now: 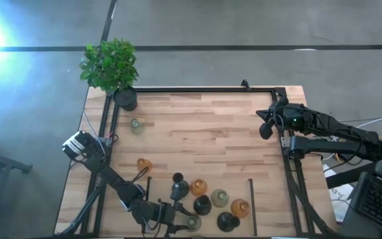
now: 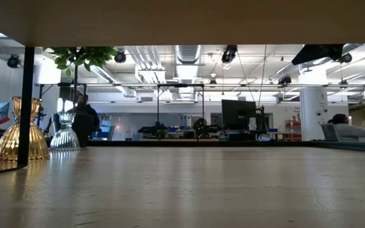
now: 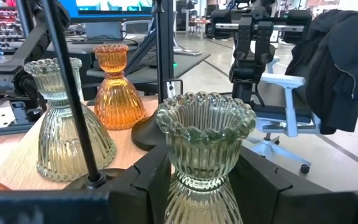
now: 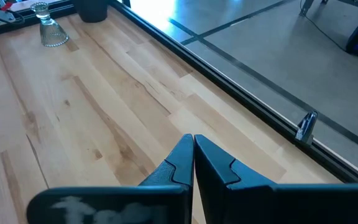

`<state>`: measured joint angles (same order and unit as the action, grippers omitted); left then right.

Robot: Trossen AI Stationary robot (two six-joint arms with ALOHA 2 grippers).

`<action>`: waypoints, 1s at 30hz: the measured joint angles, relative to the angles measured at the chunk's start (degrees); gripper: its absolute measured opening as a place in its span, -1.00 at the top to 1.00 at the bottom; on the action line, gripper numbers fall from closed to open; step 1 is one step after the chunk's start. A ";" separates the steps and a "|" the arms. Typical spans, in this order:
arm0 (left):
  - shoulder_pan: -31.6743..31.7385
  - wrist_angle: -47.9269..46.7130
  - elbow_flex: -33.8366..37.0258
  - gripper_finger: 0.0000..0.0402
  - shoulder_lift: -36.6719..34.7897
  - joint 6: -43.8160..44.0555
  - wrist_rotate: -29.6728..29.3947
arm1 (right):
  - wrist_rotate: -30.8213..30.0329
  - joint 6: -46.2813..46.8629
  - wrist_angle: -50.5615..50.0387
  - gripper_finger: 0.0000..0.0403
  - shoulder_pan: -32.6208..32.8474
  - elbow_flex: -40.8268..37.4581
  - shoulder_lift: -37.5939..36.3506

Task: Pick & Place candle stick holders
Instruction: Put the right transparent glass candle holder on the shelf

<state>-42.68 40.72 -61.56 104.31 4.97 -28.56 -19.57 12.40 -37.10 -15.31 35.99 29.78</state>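
My left gripper (image 1: 190, 222) is at the table's near edge, shut on a pale green ribbed candle stick holder (image 3: 204, 143). Several more holders stand close by on their bases: black (image 1: 202, 204), amber (image 1: 197, 187), pale green (image 1: 219, 198), amber (image 1: 240, 208) and black (image 1: 227, 221). One amber holder (image 1: 144, 164) and one pale green holder (image 1: 136, 125) stand apart at the left. My right gripper (image 4: 193, 163) is shut and empty above the table's far right part (image 1: 265, 130). My left gripper pinches the pale green holder between its two fingers (image 3: 146, 182), one on each side, at the narrow waist below the scalloped cup (image 3: 194, 180). The fingers come in about level. The holder stands upright. Whether its base is on the table, I cannot tell.
A black pot with a green plant (image 1: 121, 93) stands at the far left corner. A black frame rail (image 1: 204, 89) runs along the table's edges. Thin dark posts (image 3: 73, 93) stand near my left gripper. Bare wood (image 1: 204, 133) lies in the middle.
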 joint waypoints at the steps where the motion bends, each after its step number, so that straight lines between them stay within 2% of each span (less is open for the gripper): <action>1: 0.02 -0.12 0.00 0.25 0.00 0.00 0.00 | 0.02 0.00 0.00 0.96 0.02 0.00 -0.02; 18: -0.15 -0.35 -0.02 0.18 0.00 0.02 -0.17 | 0.00 0.00 0.00 0.96 0.02 0.00 0.00; 30: -0.55 -0.82 -0.01 -0.16 0.00 -0.85 -1.80 | 0.00 0.00 0.00 0.96 0.00 0.00 -0.02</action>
<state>-43.23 39.90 -61.57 104.31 4.13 -30.36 -19.57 12.40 -37.10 -15.31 35.99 29.76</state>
